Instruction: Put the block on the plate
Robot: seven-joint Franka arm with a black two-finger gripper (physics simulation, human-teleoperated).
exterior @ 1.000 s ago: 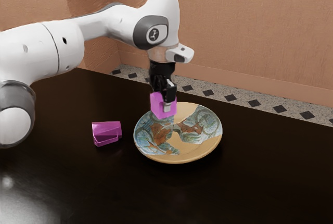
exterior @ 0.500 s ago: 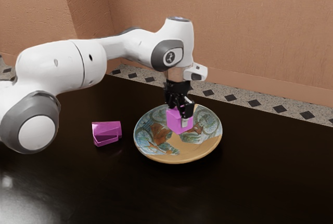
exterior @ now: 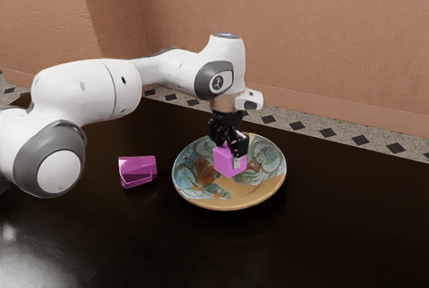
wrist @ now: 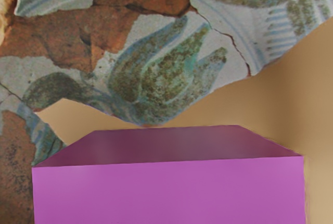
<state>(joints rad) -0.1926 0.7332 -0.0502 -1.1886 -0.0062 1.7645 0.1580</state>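
My gripper (exterior: 230,157) is clamped on the pink block (exterior: 223,163) over the painted plate (exterior: 229,203); releasing too high could tumble it against the sloping side.

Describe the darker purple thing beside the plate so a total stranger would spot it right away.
On the dark table, find the large round painted plate. Beside it, toward the exterior view's left, lies a small, glossy, deep purple object with slanted facets. Unlike the plain, brighter block in the jaws, it rests directly on the table.
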